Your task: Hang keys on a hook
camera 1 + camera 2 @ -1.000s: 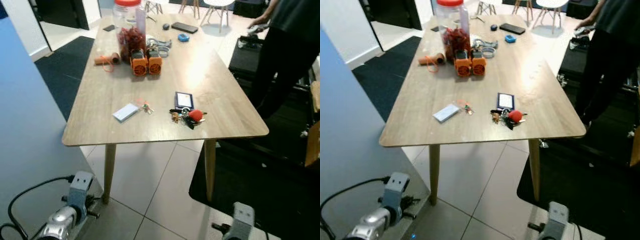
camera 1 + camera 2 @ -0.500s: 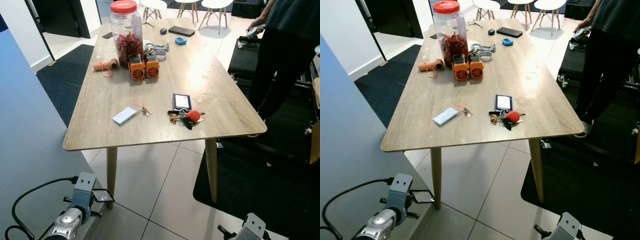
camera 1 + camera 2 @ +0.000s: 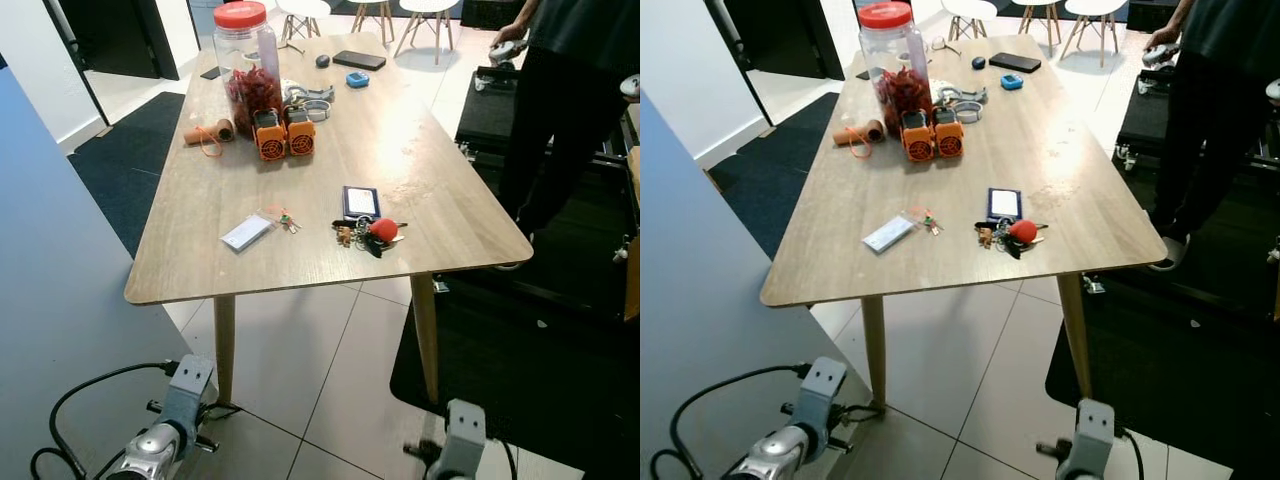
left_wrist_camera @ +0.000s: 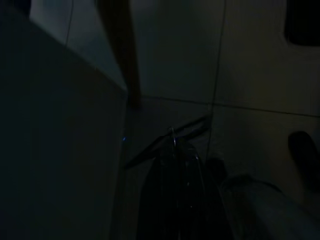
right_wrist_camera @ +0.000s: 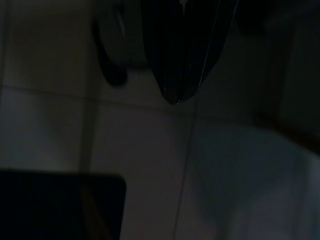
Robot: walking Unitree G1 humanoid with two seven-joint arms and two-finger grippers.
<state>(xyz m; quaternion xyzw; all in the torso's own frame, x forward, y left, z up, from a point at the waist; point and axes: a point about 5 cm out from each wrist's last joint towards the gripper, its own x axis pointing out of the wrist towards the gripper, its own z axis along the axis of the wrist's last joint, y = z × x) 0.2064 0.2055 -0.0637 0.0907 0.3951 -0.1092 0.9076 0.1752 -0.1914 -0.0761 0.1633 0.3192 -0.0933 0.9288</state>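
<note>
A bunch of keys with a red ball fob lies on the wooden table, near its front right part, just in front of a small dark-framed card. A second, smaller set of keys lies beside a white tag further left. Both arms hang low in front of the table, over the floor tiles. The left gripper and the right gripper show in their dark wrist views as fingers pressed together to a point, the left holding a thin dark loop-like object, the right holding nothing.
Further back on the table stand a red-lidded jar, two orange blocks, a cord roll and a phone. A person in dark clothes stands at the right. A grey-blue panel rises at my left. Dark mats lie on both sides.
The camera has shifted slightly, and the table sits much as before. My right wrist has come up further into view and my left wrist has moved a little to the right.
</note>
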